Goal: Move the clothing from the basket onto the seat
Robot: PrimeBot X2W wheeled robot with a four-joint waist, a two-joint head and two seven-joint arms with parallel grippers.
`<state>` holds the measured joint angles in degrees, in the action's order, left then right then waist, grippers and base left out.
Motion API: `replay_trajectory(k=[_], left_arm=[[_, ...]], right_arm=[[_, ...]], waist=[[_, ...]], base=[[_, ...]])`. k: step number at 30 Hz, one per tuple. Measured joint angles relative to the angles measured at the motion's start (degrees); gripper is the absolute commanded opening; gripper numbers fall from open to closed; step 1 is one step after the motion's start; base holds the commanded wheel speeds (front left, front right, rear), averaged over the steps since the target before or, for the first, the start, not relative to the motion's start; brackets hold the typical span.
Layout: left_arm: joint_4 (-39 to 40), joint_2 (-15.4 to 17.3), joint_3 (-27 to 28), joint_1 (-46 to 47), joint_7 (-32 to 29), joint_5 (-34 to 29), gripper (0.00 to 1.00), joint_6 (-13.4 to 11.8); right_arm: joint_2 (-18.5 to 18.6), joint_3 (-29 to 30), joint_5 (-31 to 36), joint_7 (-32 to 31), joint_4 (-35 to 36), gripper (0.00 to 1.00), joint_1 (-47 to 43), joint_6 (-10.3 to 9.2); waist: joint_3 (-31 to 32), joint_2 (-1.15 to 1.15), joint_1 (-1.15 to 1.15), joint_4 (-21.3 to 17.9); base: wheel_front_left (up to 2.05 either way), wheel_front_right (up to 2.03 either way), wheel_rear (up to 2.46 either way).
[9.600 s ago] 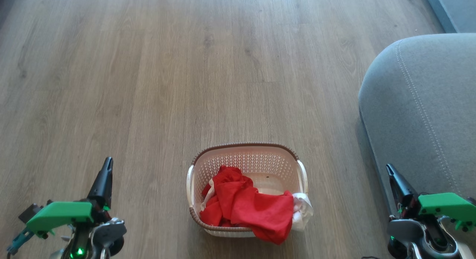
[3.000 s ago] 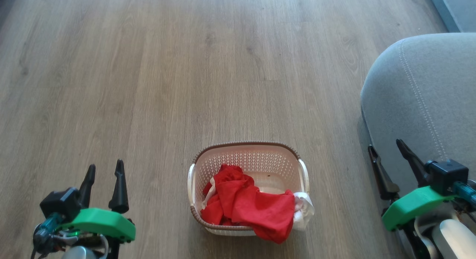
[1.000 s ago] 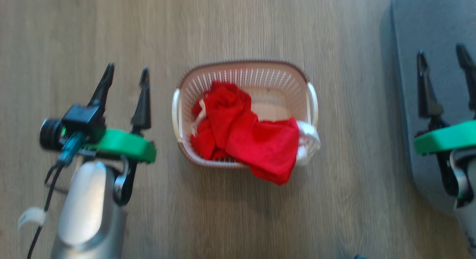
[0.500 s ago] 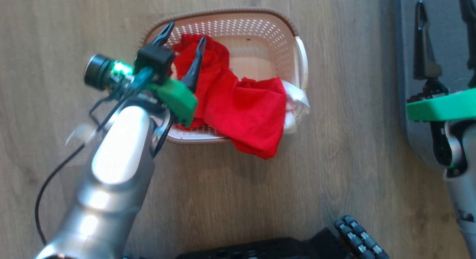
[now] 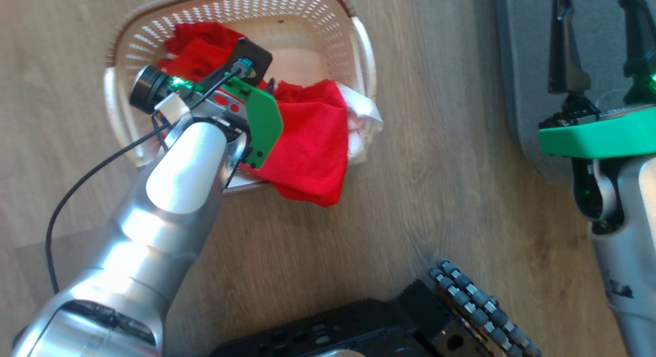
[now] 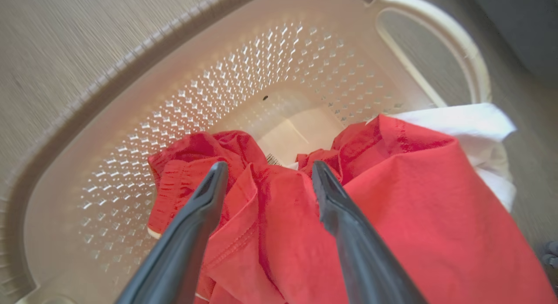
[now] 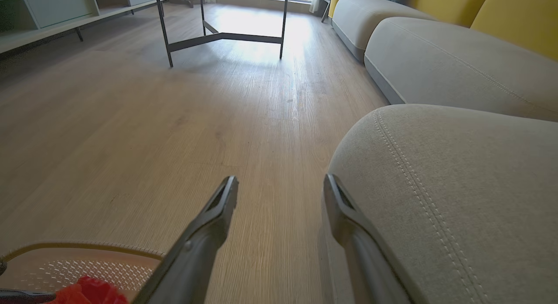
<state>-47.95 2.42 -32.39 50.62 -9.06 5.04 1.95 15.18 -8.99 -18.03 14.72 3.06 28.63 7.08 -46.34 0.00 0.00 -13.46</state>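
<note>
The left gripper (image 6: 268,166) points down into the basket (image 6: 130,134) with its two long, dark, tapering fingers spread apart. A creased ridge of the red garment (image 6: 392,199) lies in the gap between them, and they clamp nothing. Whether the tips press into the cloth cannot be told.

The right gripper (image 7: 280,178) is likewise spread wide and empty. It hangs over the line where the wood-grain floor (image 7: 152,121) meets the rounded edge of the seat (image 7: 457,186).

All the clothing is in the basket. The red garment is a thin, matte weave, bunched into soft folds with a stitched hem. In the head view one broad flap of it spills over the near rim and hangs down the outside. The white garment (image 6: 471,121) is smoother. It is tucked under the red one and bulges out over the rim below the looped side handle (image 6: 436,42).

The basket is cream moulded plastic, oval-cornered, its walls pierced with rows of small holes. A ribbed brown band runs round the rim, and a pale label (image 6: 296,134) lies on the bare part of its floor.

The seat is a big grey cushion of nubbly upholstery, with a double line of light stitching curving along its edge. It stands to the right of the basket, a strip of floor between them.
</note>
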Motion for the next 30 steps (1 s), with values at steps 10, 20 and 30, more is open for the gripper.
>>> replay_trajectory(k=[10, 20, 30], left_arm=[[-10.3, 1.4, -0.6, 1.8, -4.6, 0.0, 1.00, 1.1], [-13.9, 2.7, -3.4, 5.3, -7.0, -0.5, 1.00, 3.6], [-16.3, 3.1, -6.1, 6.9, -7.6, 0.2, 0.42, 5.2]], right_arm=[[-2.1, -0.2, 0.0, 0.0, 1.0, 1.00, 0.7, 0.00], [-2.5, -0.8, 0.0, 0.0, 1.5, 1.00, 1.6, 0.00], [-3.2, -1.1, -0.1, 0.0, 1.8, 1.00, 2.0, 0.01]], waist=[[-3.8, 0.00, 0.00, -4.1], [-5.7, 0.00, 0.00, -5.5], [-7.6, 0.00, 0.00, -7.0]], base=[[0.00, 0.00, 0.00], [0.00, 0.00, 0.00], [0.00, 0.00, 0.00]])
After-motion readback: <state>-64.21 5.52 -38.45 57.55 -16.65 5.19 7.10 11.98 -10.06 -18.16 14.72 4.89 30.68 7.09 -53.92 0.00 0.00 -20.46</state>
